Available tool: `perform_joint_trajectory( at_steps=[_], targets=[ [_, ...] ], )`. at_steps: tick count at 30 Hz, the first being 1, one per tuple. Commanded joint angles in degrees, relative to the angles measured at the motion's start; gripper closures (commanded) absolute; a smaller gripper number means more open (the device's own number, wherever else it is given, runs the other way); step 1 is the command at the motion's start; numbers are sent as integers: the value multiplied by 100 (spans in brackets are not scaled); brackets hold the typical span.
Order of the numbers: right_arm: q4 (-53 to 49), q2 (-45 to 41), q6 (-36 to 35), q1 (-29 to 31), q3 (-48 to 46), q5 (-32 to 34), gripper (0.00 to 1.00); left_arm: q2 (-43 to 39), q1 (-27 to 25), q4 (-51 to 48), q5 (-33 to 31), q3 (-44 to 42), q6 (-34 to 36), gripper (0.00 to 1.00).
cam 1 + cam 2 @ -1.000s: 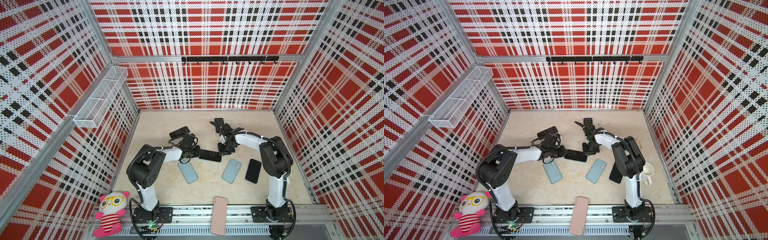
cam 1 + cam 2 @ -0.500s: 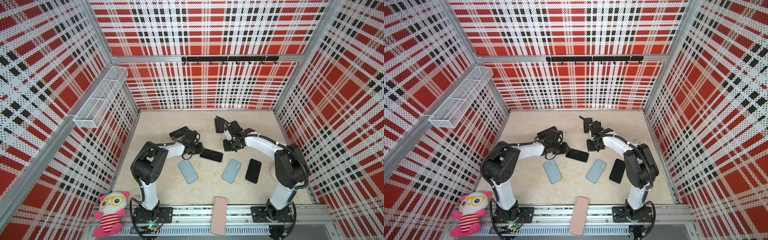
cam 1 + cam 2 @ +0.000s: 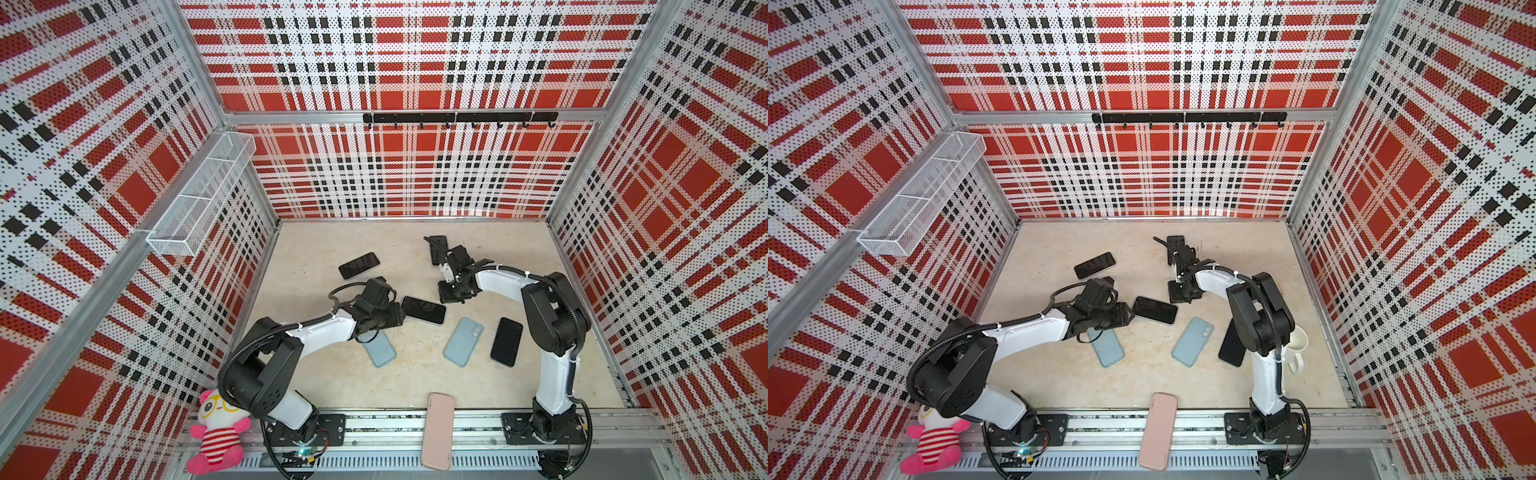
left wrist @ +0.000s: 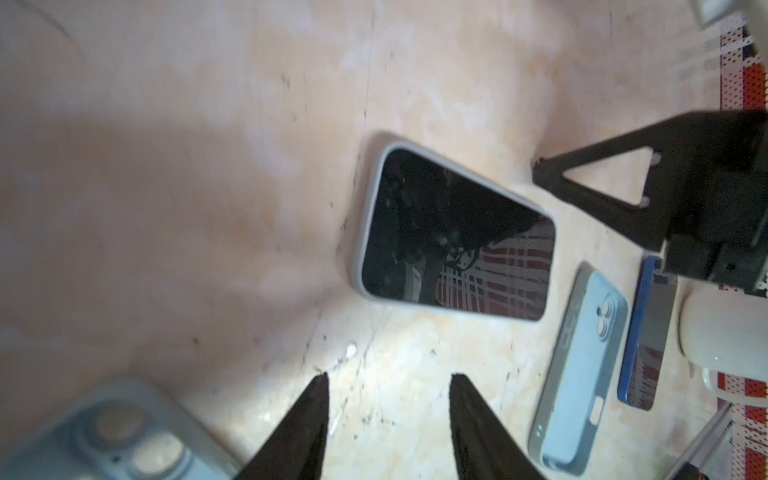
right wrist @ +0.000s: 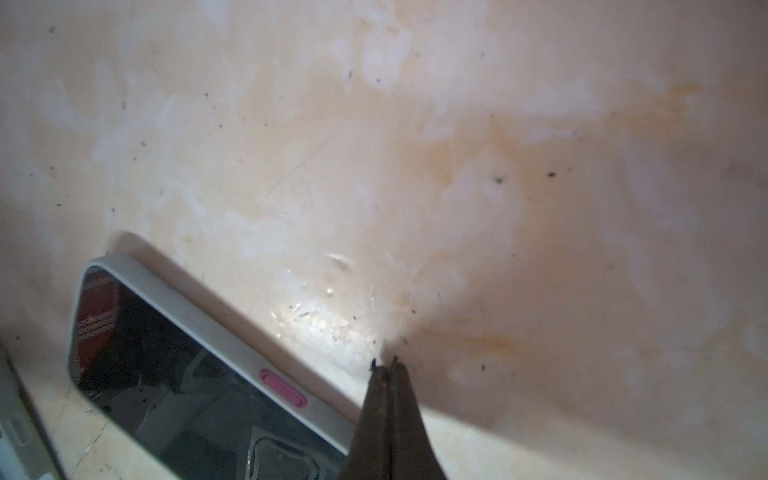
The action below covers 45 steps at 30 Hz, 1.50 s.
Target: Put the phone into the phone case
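Since a second ago, the fingers of the left gripper have been spread and those of the right gripper pressed together; nothing is held. The phone, screen up in a white case, has shifted slightly to the right mid-table, its long axis running far-left to near-right, one short end just beside the left gripper. A light blue case and a dark phone lie near.
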Motion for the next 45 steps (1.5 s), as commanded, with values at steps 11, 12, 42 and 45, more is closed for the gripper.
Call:
perform_joint_trajectory(
  at_steps=[11,12,42,45],
  targets=[
    [1980,-1271,1163,624,-2435,-1262,99,1230,-168,1541,300,228,-830,51],
    [2328,-1323,1419,668,-2585,-1470,99,1338,-173,1517,275,333,-787,51],
    [223,-4514,471,-1628,-1909,-405,0,2082,-1209,-2457,-2015,2808,1808,2],
    [235,-4553,426,-1695,-1956,-421,0,2284,-1356,-2394,-1997,2920,1740,2]
  ],
)
